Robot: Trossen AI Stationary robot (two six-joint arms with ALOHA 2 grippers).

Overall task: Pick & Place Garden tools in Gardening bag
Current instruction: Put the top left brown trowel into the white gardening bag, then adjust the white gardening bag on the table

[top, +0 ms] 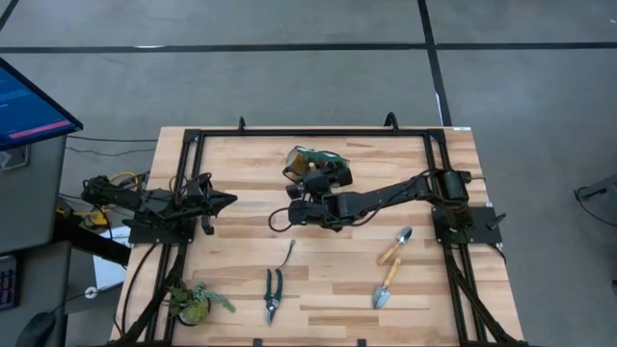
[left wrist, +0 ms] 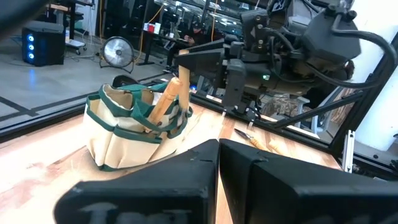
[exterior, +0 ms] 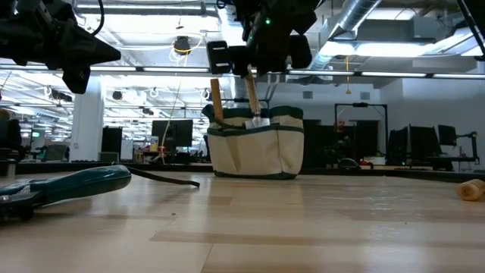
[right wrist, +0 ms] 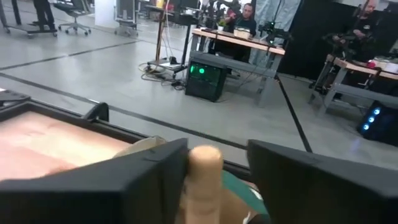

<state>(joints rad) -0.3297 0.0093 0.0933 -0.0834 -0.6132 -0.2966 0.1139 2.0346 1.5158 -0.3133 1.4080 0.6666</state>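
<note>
Above the bag near the counter's far edge, the right pincer stands half open around a trowel handle, probably to drop it inside. The left pincer waits closed.
</note>
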